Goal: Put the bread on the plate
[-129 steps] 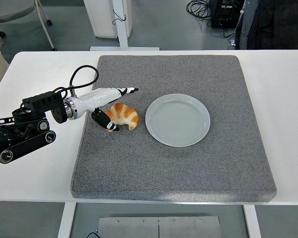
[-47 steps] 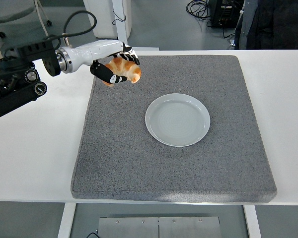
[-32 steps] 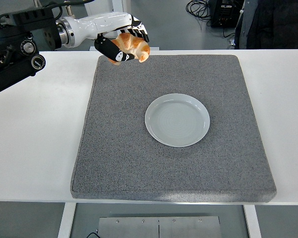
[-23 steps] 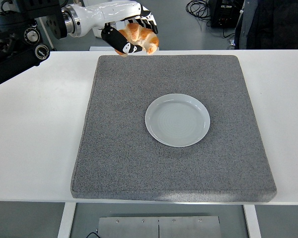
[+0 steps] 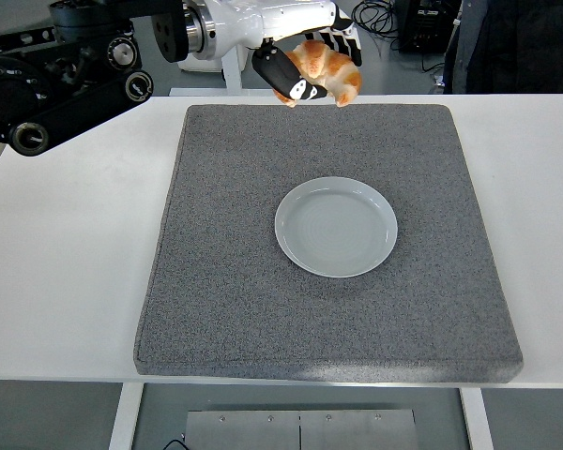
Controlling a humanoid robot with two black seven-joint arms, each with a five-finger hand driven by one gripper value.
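Bread (image 5: 326,69) is gripped in my left hand (image 5: 300,67), raised over the counter's (image 5: 75,234) far edge. Transfer to the empty plate (image 5: 336,226) and release remain.

Bright, even overhead light; sharp focus, faint soft shadows.

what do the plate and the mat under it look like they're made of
The plate looks like glazed ceramic or hard plastic: pale grey-blue, smooth, with a soft sheen and faint concentric rings. The mat looks like felt or dense foam: speckled grey, matte, with rounded, thick edges.
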